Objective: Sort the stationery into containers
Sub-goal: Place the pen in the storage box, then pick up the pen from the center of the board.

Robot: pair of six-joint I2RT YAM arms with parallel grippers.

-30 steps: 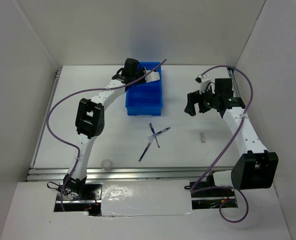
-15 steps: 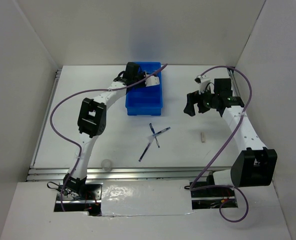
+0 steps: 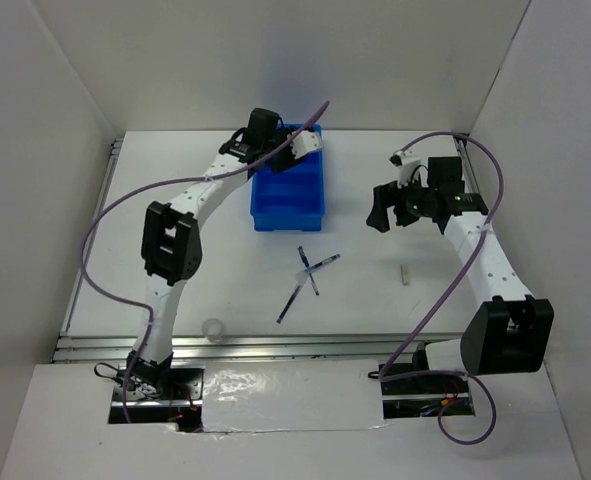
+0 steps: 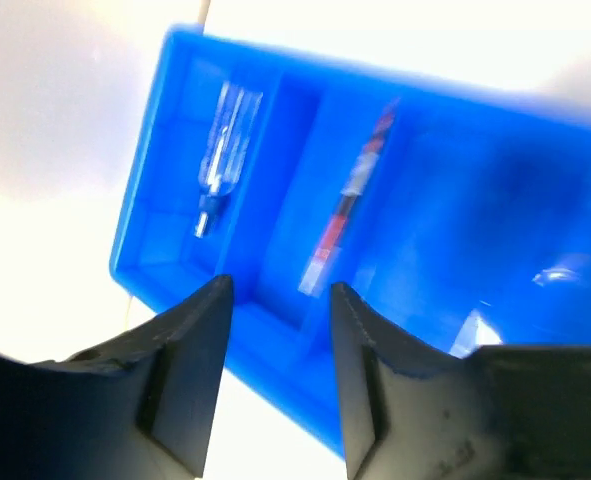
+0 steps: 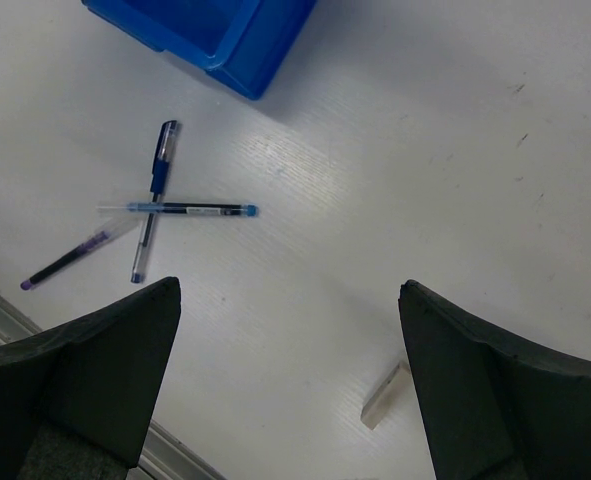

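The blue tray stands at the back centre. My left gripper hovers over its far end, open and empty. In the left wrist view the tray holds a clear tube in one compartment and a red pen in the one beside it. Three dark-blue pens lie crossed on the table in front of the tray. They also show in the right wrist view. A white eraser stub lies to their right. My right gripper hangs wide open above the table, right of the tray.
A clear tape ring lies near the table's front edge on the left. The eraser stub and a corner of the tray show in the right wrist view. White walls close in the table on three sides.
My left arm's elbow has swung left and its gripper has shifted slightly towards the tray's far end. The right arm and the loose items have not moved.
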